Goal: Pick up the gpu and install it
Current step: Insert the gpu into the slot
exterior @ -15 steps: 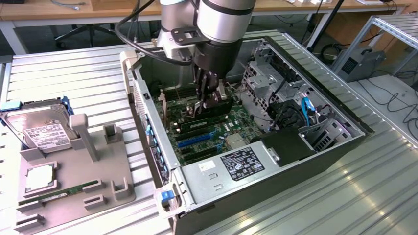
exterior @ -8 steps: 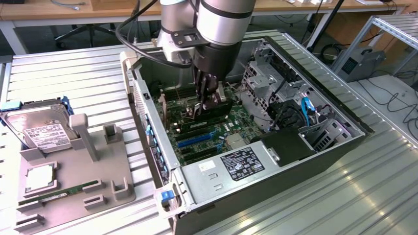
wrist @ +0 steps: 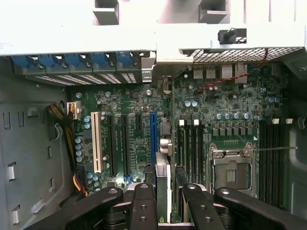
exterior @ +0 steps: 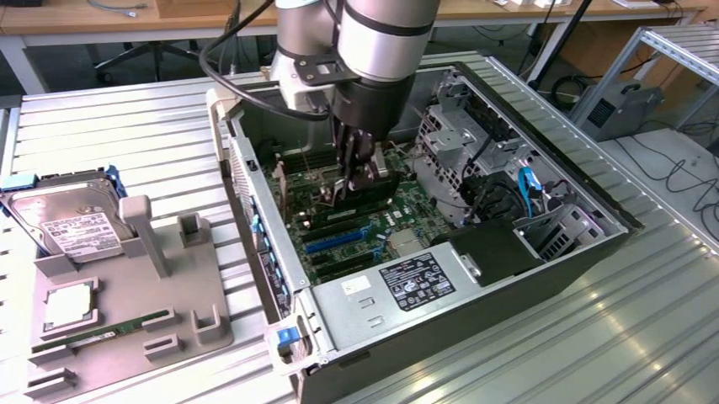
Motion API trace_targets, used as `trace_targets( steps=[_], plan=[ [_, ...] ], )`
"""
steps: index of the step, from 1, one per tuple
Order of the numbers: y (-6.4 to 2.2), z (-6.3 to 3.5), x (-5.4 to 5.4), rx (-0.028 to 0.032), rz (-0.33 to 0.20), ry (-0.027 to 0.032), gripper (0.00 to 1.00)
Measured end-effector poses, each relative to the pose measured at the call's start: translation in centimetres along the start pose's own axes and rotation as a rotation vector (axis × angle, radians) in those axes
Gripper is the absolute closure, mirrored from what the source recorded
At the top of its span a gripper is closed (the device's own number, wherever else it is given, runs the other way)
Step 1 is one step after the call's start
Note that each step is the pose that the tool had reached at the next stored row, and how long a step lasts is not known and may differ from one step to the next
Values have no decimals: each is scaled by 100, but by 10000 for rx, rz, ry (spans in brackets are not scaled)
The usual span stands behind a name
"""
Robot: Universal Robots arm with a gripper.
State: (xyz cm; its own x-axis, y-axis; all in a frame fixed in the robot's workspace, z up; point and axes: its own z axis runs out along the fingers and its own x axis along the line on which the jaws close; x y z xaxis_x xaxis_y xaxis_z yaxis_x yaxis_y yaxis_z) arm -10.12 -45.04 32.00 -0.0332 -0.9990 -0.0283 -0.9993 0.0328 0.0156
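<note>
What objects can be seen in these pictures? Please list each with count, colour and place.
computer case: one, black and silver, open, centre of the metal table.
motherboard: one, green, inside the case.
gpu: one, black card, held upright over the motherboard.
hard drive: one, silver with white label, on the grey holder at the exterior view's left.
memory stick: one, green, on the holder.
hand: one, black, closed on the gpu inside the case.

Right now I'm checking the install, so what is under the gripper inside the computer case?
The gripper holds the gpu on edge over the green motherboard and its expansion slots. The card's lower edge is covered by the fingers.
</note>
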Motion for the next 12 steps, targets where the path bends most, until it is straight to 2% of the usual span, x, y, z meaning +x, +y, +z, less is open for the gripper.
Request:
trace_targets(
  steps=[12],
  plan=[
    [-1,53,1,0,0,0,74]
  ],
)
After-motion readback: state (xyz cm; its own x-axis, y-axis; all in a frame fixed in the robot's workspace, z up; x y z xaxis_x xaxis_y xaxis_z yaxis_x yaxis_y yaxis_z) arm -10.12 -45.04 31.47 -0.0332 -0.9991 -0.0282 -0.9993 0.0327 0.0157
